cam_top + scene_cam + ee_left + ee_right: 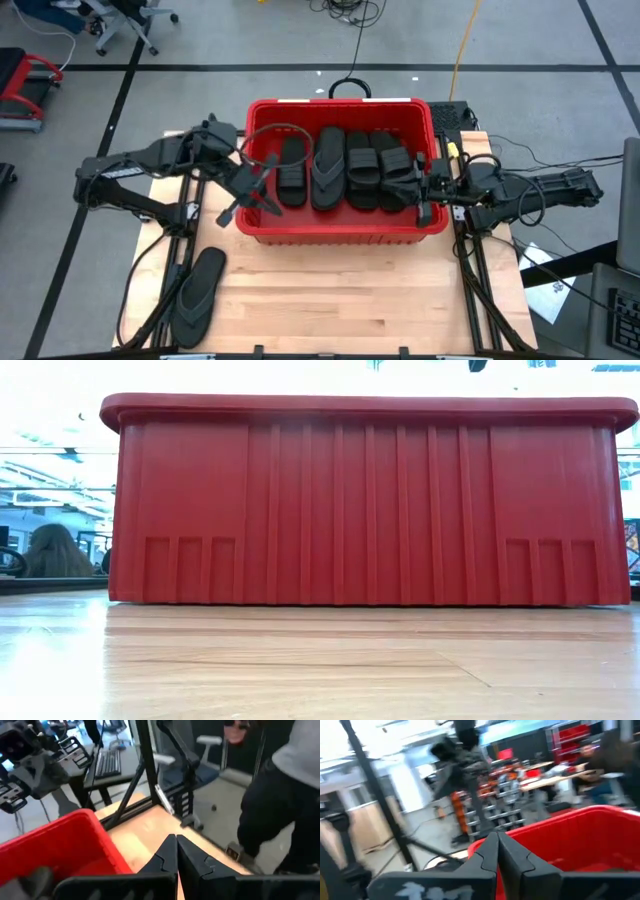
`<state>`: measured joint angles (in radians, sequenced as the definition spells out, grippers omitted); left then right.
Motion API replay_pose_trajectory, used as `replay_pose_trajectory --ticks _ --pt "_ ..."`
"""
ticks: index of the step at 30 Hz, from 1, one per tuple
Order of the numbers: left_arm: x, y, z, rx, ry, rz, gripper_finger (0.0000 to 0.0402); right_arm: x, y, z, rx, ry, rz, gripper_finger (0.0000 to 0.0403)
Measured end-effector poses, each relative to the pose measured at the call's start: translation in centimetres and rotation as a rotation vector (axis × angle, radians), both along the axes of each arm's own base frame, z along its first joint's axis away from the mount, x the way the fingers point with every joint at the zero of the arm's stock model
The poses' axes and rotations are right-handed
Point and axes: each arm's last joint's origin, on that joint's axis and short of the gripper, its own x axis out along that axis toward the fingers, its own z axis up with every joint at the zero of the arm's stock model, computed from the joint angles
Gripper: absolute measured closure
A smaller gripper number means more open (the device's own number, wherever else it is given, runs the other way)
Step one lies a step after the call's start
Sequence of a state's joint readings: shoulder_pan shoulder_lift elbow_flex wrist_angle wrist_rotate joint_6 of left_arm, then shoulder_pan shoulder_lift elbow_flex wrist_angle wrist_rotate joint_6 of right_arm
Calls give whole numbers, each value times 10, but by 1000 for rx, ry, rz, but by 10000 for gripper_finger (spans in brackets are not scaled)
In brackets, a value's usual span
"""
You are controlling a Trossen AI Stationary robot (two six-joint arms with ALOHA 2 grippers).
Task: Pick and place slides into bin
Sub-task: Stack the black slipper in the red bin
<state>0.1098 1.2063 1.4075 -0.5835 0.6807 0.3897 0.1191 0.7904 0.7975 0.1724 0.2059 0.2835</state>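
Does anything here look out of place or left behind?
Yes. One dark flip-flop lies alone on the wooden table, near its front left corner, while the other sandals already sit side by side in the red bin. Nothing looks spilled or broken.

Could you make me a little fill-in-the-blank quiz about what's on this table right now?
1. The sandals in the basket lie inside a basket coloured ____.
2. One flip-flop lies on the wooden ____, outside the basket.
3. The left gripper and the right gripper both have their fingers ____.
4. The flip-flop on the table lies nearer the ____ arm.

Missing words: red; table; shut; left
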Motion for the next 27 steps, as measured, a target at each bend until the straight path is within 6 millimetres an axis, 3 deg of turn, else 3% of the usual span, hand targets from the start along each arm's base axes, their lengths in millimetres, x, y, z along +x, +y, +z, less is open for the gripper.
replay_pose_trajectory --ticks 7,10,17,21,27 --pt "16 -15 -31 -160 -29 -10 401 2 4 2 13 -34 136 403" --pt "19 -29 -32 -256 -36 -22 401 1 8 2 56 -29 164 403" --pt "21 -60 -29 -419 2 144 401 -2 28 2 124 -27 292 403" --pt "17 -79 -23 -540 21 119 400 -2 46 1 146 -15 390 403" --pt "4 -116 -21 -565 47 1 401 -1 78 4 112 -102 533 403"
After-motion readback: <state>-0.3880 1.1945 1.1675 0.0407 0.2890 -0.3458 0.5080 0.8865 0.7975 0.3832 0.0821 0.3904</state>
